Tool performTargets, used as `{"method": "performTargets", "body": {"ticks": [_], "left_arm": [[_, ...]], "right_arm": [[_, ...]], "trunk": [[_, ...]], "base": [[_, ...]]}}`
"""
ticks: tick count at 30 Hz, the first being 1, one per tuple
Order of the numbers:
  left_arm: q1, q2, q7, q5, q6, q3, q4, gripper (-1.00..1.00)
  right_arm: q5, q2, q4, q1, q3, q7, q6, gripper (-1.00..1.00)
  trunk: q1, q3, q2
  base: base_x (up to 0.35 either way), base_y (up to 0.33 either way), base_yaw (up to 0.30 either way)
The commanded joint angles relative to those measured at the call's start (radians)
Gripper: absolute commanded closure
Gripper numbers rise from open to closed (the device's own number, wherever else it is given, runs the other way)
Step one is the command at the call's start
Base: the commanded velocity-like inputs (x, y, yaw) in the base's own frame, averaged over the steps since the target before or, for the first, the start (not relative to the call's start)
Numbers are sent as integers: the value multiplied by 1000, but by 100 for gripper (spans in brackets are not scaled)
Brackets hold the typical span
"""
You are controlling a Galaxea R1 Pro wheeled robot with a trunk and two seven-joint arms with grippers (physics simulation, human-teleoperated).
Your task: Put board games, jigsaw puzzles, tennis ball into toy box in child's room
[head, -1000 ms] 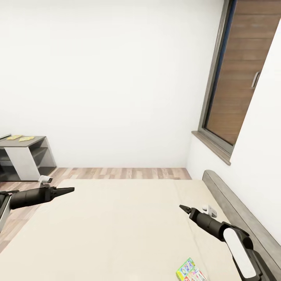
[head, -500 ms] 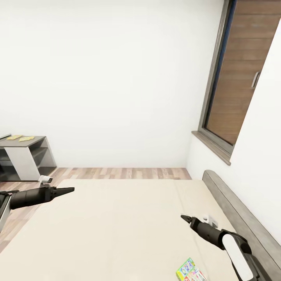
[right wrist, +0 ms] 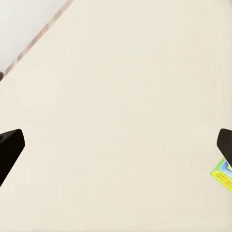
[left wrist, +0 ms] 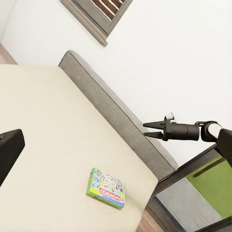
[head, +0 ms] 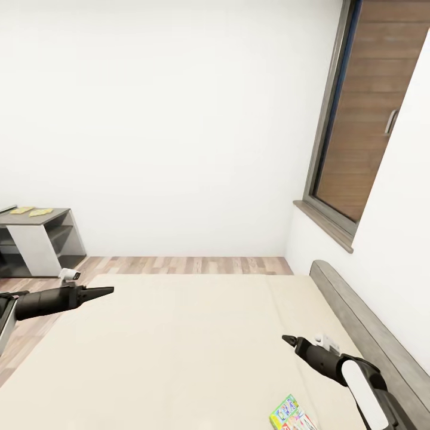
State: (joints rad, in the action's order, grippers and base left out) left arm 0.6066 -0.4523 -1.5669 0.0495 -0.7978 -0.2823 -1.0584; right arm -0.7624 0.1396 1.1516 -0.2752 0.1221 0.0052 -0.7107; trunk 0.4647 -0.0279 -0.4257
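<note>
**Right arm sinks toward the bed**

Lower and nearer than a second ago, the right end effector [head: 288, 341] points forward over the bed [head: 179, 334], fingers released. Left end effector [head: 106, 291] hangs level, also open. Board game [left wrist: 107, 188] lies on the mattress, near the right end effector.

The bed [head: 179, 334] extends ahead of the robot, with its headboard [head: 364, 322] along the right wall below the window [head: 364, 119]. A board game [head: 291, 414] lies flat on the mattress near the headboard side, close to the robot. The desk [head: 36, 239] stands at far left against the far wall, and two jigsaw puzzles [head: 31, 211] lie on its top.
</note>
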Motion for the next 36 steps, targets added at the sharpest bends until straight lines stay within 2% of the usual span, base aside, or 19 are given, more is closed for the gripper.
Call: {"method": "performTargets", "body": {"ticks": [1,27,36], "left_arm": [[1,0,-4,0,-11,0,0,-100],[1,0,-4,0,-11,0,0,-100],[1,0,-4,0,-11,0,0,-100]], "right_arm": [[-2,-1,1,-1,2,1,-5,-100],[-7,-5,12,1,-6,10,-6,-100],[-8,-5,13,1,-7,10,-6,-100]], "trunk": [[1,-2,-2],[1,-2,-2],[1,-2,-2]], "base": [[0,0,0],[0,-1,0],[0,-98,0]]}}
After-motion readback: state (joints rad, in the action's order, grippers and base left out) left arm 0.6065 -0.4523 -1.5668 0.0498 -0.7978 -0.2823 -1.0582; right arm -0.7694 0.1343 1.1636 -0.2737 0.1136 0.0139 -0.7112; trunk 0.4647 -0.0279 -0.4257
